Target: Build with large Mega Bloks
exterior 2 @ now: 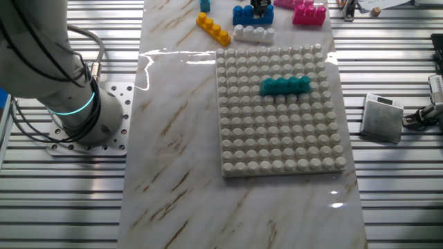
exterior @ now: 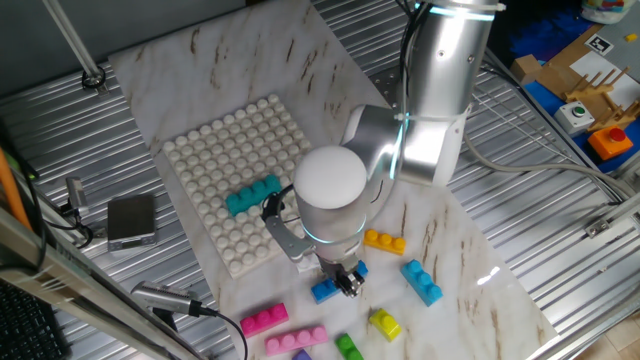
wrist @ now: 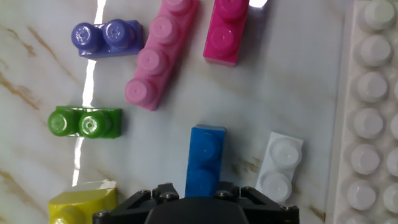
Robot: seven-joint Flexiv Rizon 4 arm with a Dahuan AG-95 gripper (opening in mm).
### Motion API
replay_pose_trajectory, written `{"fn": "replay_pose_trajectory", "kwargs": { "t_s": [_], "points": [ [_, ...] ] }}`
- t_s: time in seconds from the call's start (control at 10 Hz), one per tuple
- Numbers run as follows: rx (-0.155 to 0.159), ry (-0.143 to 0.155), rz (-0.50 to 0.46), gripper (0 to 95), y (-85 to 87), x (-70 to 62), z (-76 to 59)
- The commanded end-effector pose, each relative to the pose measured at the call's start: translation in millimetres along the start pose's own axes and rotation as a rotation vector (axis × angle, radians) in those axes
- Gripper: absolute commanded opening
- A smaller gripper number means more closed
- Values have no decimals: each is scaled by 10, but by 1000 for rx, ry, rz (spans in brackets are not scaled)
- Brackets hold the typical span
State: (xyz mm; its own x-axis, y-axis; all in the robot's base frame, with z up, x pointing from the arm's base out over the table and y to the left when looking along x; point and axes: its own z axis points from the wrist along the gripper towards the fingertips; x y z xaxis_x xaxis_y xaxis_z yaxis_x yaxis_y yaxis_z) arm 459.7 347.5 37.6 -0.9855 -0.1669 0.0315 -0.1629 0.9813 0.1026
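The gripper (wrist: 202, 202) sits low over the blue brick (wrist: 205, 160), which lies on the table beside the white brick (wrist: 280, 165) near the baseplate (exterior 2: 280, 111). The fingers are partly open; grasp cannot be determined. 1 teal brick (exterior 2: 285, 86) occupies the baseplate, presumably as the base for stacking.

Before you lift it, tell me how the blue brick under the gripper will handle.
The blue brick looks like rigid moulded plastic, so probably stiff and light. Its glossy sides may slip between the fingers. Flat-based and lying on the table, it is unlikely to roll.
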Motion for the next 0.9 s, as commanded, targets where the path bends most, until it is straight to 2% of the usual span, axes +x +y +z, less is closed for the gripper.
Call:
{"fn": "replay_pose_trajectory", "kwargs": {
  "t_s": [0.1, 0.2, 0.6, 0.8, 0.9],
  "points": [
    [3, -10, -13, 190, -9, 0, 32],
    [4, -13, -19, 0, -9, -2, 36],
    [3, -11, -21, 0, 12, 2, -25],
    [1, -2, -23, 0, 14, -3, -161],
    [-5, 4, -40, 0, -38, -22, -259]
  ]
}}
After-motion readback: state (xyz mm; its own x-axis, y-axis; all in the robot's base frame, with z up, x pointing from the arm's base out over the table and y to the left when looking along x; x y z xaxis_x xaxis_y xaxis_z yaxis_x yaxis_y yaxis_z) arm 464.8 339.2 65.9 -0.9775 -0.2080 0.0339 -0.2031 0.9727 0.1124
